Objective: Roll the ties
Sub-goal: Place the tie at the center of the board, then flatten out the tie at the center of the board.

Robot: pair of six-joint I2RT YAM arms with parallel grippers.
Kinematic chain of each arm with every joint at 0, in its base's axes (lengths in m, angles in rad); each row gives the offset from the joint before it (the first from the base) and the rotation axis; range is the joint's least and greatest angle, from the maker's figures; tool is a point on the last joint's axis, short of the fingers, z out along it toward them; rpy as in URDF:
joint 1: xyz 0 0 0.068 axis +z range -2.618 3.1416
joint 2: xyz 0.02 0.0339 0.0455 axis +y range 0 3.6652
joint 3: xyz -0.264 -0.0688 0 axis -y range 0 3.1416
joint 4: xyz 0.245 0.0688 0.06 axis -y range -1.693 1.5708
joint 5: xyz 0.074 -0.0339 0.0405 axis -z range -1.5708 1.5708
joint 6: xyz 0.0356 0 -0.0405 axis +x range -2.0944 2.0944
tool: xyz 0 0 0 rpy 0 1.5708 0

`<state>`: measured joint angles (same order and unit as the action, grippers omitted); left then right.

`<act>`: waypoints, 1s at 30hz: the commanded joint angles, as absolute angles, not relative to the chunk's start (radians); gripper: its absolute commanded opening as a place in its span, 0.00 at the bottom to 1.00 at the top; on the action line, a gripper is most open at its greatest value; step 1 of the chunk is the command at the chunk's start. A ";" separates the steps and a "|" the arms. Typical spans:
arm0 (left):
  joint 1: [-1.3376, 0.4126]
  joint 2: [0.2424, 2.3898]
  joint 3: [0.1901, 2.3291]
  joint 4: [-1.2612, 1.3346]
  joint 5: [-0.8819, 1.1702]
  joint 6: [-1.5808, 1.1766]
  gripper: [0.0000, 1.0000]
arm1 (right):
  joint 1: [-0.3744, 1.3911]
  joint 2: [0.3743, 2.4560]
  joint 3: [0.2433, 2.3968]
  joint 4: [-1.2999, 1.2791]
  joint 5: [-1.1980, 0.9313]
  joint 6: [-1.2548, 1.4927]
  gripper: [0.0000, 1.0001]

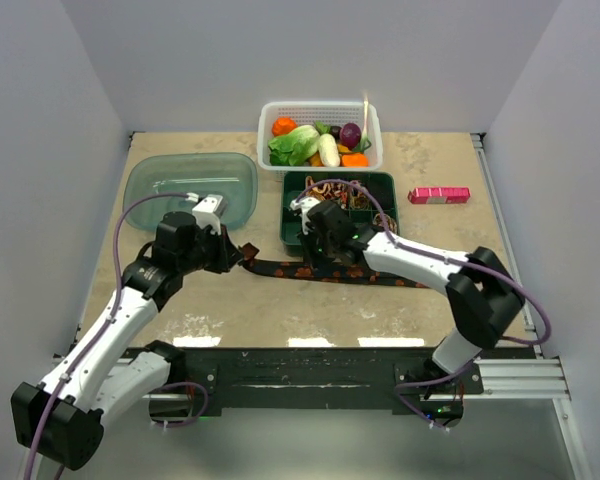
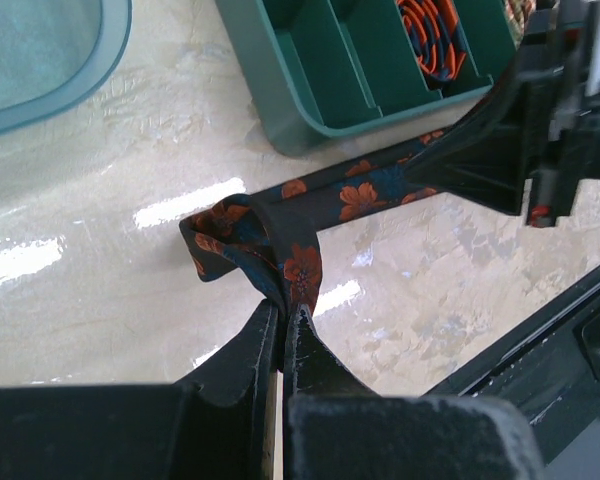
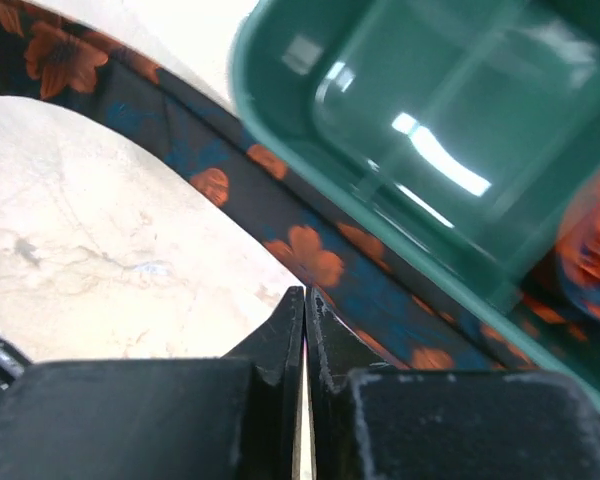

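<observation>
A long black tie (image 1: 305, 270) with orange flowers lies on the table in front of the green divided tray (image 1: 388, 182). My left gripper (image 1: 238, 256) is shut on its folded left end; the left wrist view shows the fabric (image 2: 290, 265) bunched in a loop just above the closed tips (image 2: 283, 312). My right gripper (image 1: 327, 260) is shut further along the strip, and its tips (image 3: 305, 292) meet on the near edge of the tie (image 3: 310, 255) beside the tray wall (image 3: 280, 130). Rolled ties (image 1: 330, 190) sit in the tray; one is an orange-and-blue spiral (image 2: 435, 35).
A white basket (image 1: 270, 112) of toy vegetables stands behind the tray. A translucent teal container (image 1: 190, 190) lies at the back left, close to my left arm. A pink box (image 1: 439, 195) lies to the right of the tray. The table's front rail (image 1: 310, 365) runs between the arm bases.
</observation>
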<state>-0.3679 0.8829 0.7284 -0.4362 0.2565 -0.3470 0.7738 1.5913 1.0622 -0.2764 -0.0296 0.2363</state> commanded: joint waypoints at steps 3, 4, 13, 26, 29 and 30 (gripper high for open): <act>-0.371 0.896 0.779 -0.456 0.261 -0.307 0.00 | 0.819 1.732 1.183 -0.310 0.024 0.210 0.00; -0.371 0.897 0.779 -0.456 0.264 -0.307 0.00 | 0.822 1.762 1.190 -0.311 0.031 0.207 0.00; -0.371 0.913 0.792 -0.471 0.270 -0.305 0.00 | 0.851 1.859 1.230 -0.362 0.084 0.187 0.00; -0.371 0.954 0.828 -0.535 0.236 -0.308 0.08 | 0.859 1.853 1.135 -0.508 0.133 0.241 0.00; -0.371 0.971 0.839 -0.566 0.229 -0.317 0.08 | 0.859 1.832 1.111 -0.540 0.143 0.258 0.00; -0.371 0.979 0.847 -0.577 0.222 -0.319 0.08 | 0.859 1.827 1.109 -0.549 0.143 0.262 0.00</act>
<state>-0.3679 0.9585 0.7864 -0.5377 0.2417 -0.3214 0.8574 1.8423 1.1641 -0.3969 0.1059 0.2314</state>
